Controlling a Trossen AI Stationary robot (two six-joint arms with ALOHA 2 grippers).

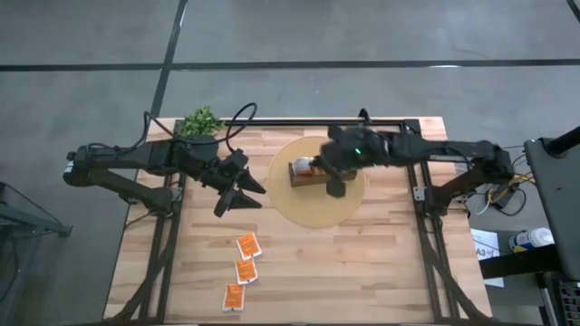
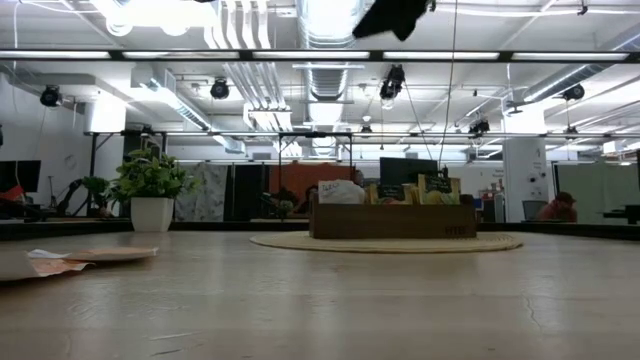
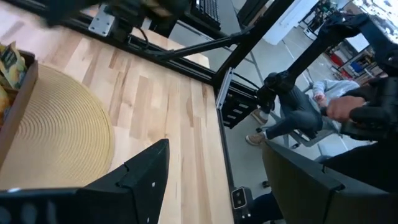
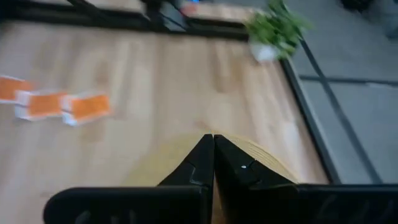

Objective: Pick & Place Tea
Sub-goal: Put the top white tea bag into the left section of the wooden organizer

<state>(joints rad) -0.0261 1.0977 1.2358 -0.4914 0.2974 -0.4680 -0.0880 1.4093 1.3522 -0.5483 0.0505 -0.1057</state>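
Three orange-and-white tea sachets (image 1: pixel 246 270) lie flat in a row on the wooden table near its front edge; they also show in the right wrist view (image 4: pixel 62 106). More sachets stand in the brown wooden box (image 1: pixel 306 172), which rests on a round woven mat (image 1: pixel 317 208); the low view shows the box (image 2: pixel 392 220) from the side. My right gripper (image 1: pixel 335 188) hangs shut and empty, high above the box and mat, its fingertips (image 4: pixel 213 152) pressed together. My left gripper (image 1: pixel 240 199) waits open, left of the mat, above the table.
A small potted plant (image 1: pixel 201 122) stands at the table's far left corner. Bare tabletop lies between the mat and the sachets. Beyond the table's edge a seated person (image 3: pixel 298 106) shows in the left wrist view.
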